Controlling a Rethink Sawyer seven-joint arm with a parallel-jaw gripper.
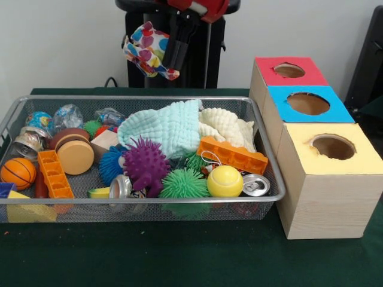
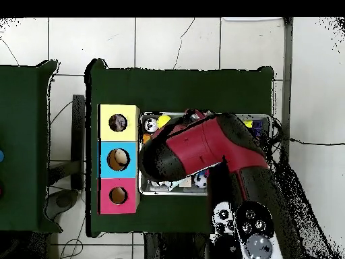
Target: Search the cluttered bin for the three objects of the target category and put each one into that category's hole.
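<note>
Gripper (image 1: 160, 51) is up above the back rim of the wire bin (image 1: 143, 206), clamped on a spotted cloth (image 1: 148, 49) that dangles clear of everything else, so one of the fabric things looks like it's already out. My guess is the step now is carrying it over to the row of three boxes just beside the bin and dropping it in a hole, though nothing here says whether cloth goes in the red box (image 1: 286, 70), the blue box (image 1: 306, 103) or the yellow box (image 1: 332, 149). To do it well I'd keep the cloth high on the way across, because it hangs floppy and could drag over the bin's rim or catch a box edge, then centre the low end over the hole before letting go so it doesn't drape across the top. Back in the bin, the pale green cloth (image 1: 164, 125) and the cream cloth (image 1: 227, 127) sit in the middle, probably the other two. They're crowded though: purple spiky ball (image 1: 145, 162), orange brick (image 1: 232, 154), yellow ball (image 1: 225, 181) and a can (image 1: 256, 185) are right up against them. From overhead the arm (image 2: 202, 145) covers most of the bin.
</note>
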